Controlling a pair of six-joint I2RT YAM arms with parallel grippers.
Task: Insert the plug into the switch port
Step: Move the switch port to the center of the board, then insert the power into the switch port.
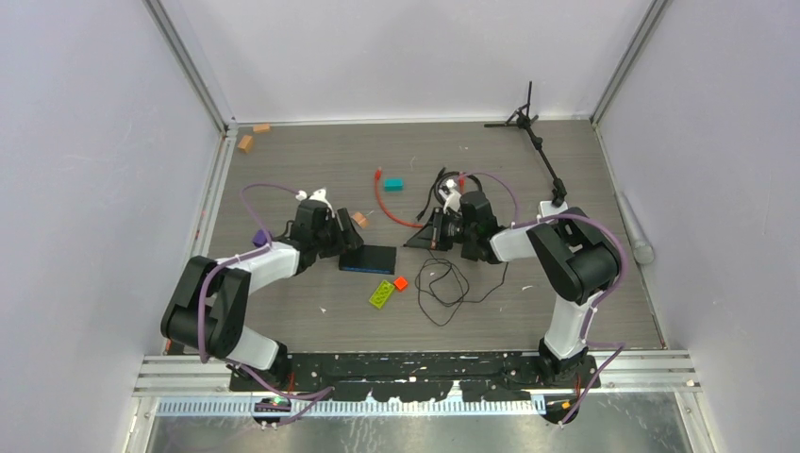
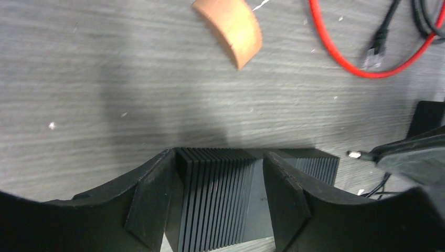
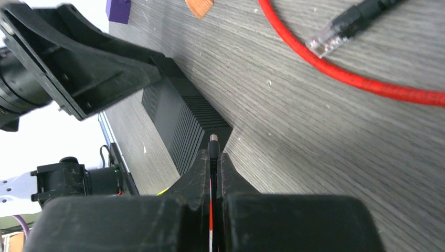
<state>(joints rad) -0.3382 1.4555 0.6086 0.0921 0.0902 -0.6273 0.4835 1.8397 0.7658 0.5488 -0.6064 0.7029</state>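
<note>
Pinching the plug [image 3: 213,143], right fingers [image 3: 199,176] hover beside the switch [image 3: 181,123].

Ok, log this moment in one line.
left gripper open over black ribbed switch box | right gripper shut on small metal-tipped black plug | plug tip facing switch, not yet inserted

You have almost no slack around the switch [image 1: 369,259]. The left gripper [image 2: 218,157] stands over its left end, the ribbed body filling the gap between the spread fingers [image 2: 152,199]. The right gripper [image 3: 213,156] sits just beside its right end with the plug [image 3: 213,139] sticking out ahead. Behind them the red cable [image 1: 389,209] curves across the surface [image 1: 283,160], and a tan block [image 1: 359,219] lies just beyond the left gripper. Toward the arm bases, a green brick [image 1: 383,293], a small orange piece [image 1: 400,282] and loops of thin black wire [image 1: 443,288] lie in the way. Far left, the surface lies mostly open.
</note>
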